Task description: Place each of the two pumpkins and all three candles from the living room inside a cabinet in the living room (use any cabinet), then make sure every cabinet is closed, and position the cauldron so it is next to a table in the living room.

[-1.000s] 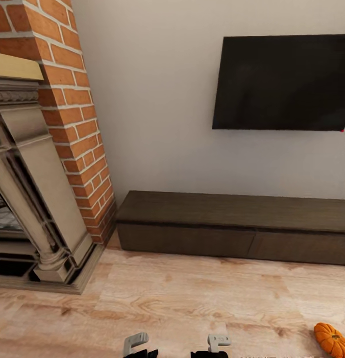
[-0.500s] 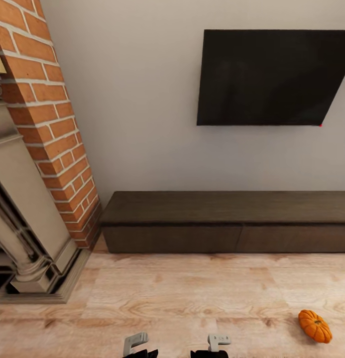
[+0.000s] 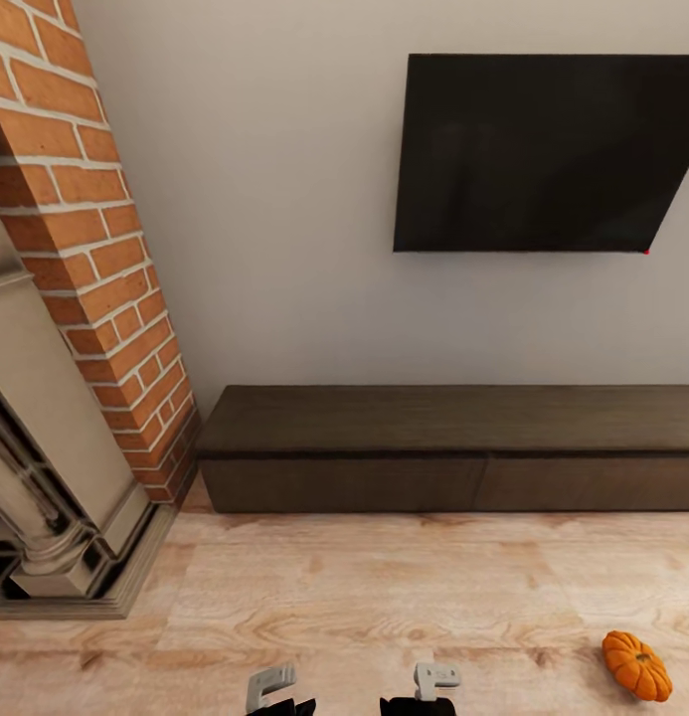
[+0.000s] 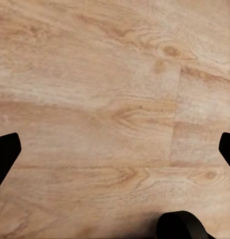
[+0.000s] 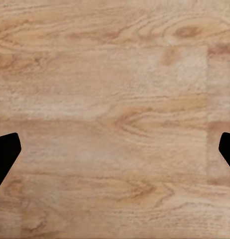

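One orange ribbed pumpkin (image 3: 636, 665) lies on the wooden floor at the lower right of the head view, in front of the cabinet's right half. The cabinet (image 3: 453, 449) is a long, low dark-brown unit against the white wall, with both drawer fronts shut. My left gripper (image 4: 115, 149) is open, its dark fingertips (image 4: 5, 152) wide apart over bare floor. My right gripper (image 5: 115, 149) is open the same way, with only floorboards between its fingertips (image 5: 5, 152). Grey parts of both arms (image 3: 271, 682) show at the head view's bottom edge. The candles and the cauldron are out of view.
A brick chimney (image 3: 86, 249) with a stone fireplace surround (image 3: 46, 477) stands at the left, its plinth jutting onto the floor. A black television (image 3: 543, 149) hangs above the cabinet. A dark rounded shape (image 4: 182, 226) sits at the left wrist view's edge.
The head camera has swung right and a little closer: the fireplace slid toward the left edge and the pumpkin came fully into view. The arms kept their pose.
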